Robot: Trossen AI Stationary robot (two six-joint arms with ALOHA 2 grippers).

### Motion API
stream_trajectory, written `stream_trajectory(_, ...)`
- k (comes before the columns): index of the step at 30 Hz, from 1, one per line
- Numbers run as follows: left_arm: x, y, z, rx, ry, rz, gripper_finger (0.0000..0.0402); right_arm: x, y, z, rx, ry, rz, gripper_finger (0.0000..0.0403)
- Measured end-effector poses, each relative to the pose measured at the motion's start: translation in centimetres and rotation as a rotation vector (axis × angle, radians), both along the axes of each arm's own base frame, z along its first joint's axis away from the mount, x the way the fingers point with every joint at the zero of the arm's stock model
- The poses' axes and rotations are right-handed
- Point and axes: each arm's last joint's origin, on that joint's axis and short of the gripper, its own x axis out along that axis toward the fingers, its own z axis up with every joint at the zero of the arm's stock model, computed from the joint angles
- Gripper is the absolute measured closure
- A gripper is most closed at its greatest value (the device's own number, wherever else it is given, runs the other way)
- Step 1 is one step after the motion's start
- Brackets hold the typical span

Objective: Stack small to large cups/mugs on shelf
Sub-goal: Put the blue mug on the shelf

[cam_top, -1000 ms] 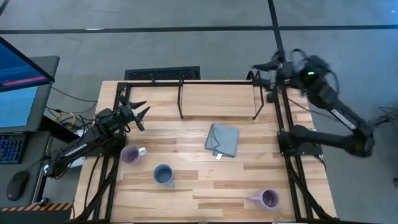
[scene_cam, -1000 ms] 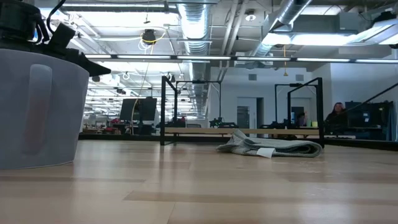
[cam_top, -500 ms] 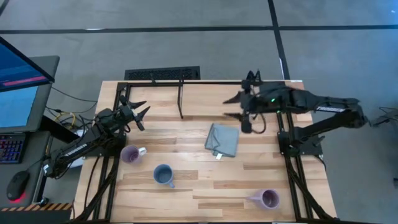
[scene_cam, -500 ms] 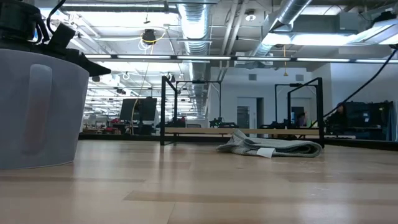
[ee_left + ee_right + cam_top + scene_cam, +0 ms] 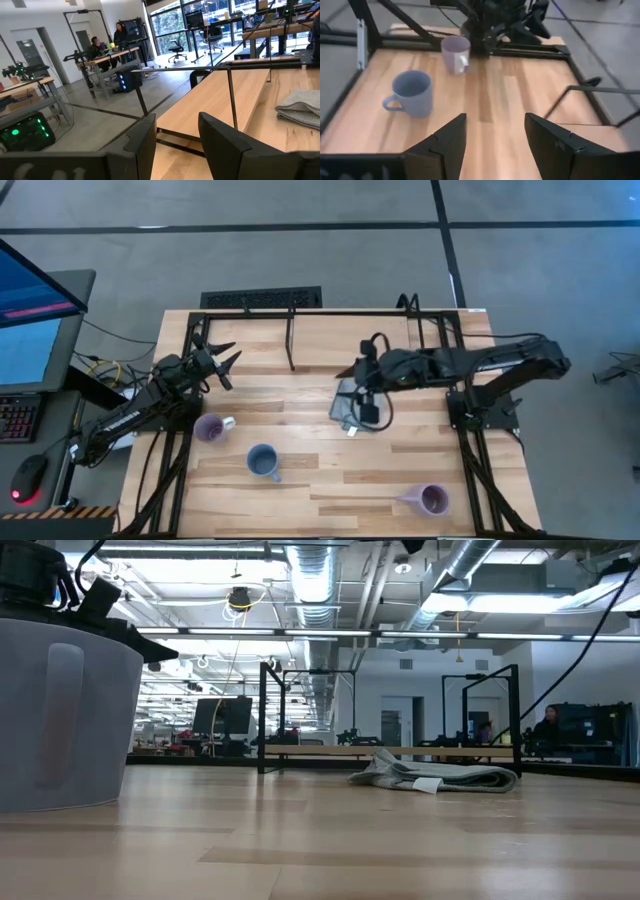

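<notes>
Mugs look rigid, glazed, slippery and breakable: blue-grey mug (image 5: 262, 461) at table's seven o'clock suits a rim pinch. Right gripper (image 5: 361, 392), fingers spread, hovers centrally; left gripper (image 5: 222, 358) spread at ten o'clock.

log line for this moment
right gripper: open, above grey cloth | left gripper: open, parked | mugs: on table | shelf: empty

high: straight down | low: table-level | both share grey cloth (image 5: 357, 404)
</notes>
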Motion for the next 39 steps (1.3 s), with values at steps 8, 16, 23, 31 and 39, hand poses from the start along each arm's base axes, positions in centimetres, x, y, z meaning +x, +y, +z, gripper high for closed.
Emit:
stream_trajectory(8,0.0,0.0,0.0,-0.001,0.0,0.0,0.0262,3.4,2.0,-1.3,0.181,-0.119,-0.006,0.0182)
stream_trajectory(16,0.0,0.0,0.0,-0.001,0.0,0.0,0.0262,6.0,4.4,-3.5,0.232,-0.155,0.059,0.0182)
stream_trajectory(23,0.0,0.0,0.0,-0.001,-0.001,0.0,0.0262,8.8,6.2,-5.3,0.232,-0.137,0.083,0.0182)
stream_trajectory(31,0.0,0.0,0.0,-0.045,-0.033,-0.002,0.0262,11.6,8.2,-5.3,0.229,-0.103,0.115,0.0182)
stream_trajectory(39,0.0,-0.2,0.6,-0.08,-0.066,-0.053,0.0262,10.8,8.0,-4.3,0.177,-0.001,0.117,0.0182)
